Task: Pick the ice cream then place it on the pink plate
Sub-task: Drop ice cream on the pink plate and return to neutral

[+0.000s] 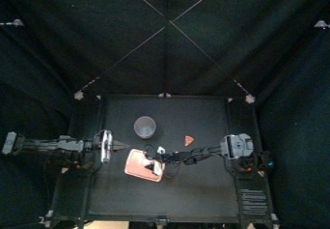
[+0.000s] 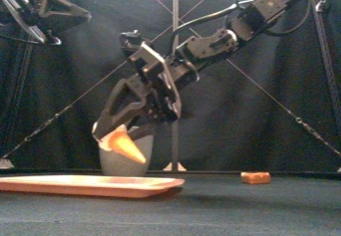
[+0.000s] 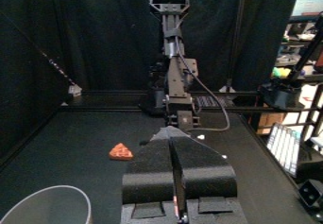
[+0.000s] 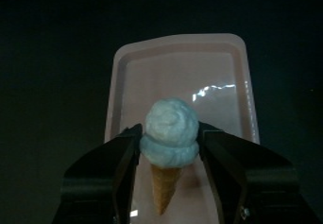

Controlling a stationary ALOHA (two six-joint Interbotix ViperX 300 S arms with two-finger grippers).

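Blue-scooped toy ice cream on orange cone (image 4: 168, 124) clamped in right gripper's (image 4: 168, 163) fingers (image 4: 108, 166) above flat pink tray (image 4: 177, 67), tall grey speckled cup (image 1: 146, 127) half hidden behind, small orange toy (image 2: 256, 177) aside, left gripper's (image 3: 176, 138) fingers pressed together.

Right gripper (image 4: 173, 145) clamps the ice cream (image 4: 169, 124) mid-air; left gripper (image 3: 177, 133) rests closed.

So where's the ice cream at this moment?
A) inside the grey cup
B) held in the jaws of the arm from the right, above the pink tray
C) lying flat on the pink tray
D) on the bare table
B: the right wrist view shows the ice cream clamped between that arm's jaws with the pink tray beneath it, and the front view shows it held clear of the tray.
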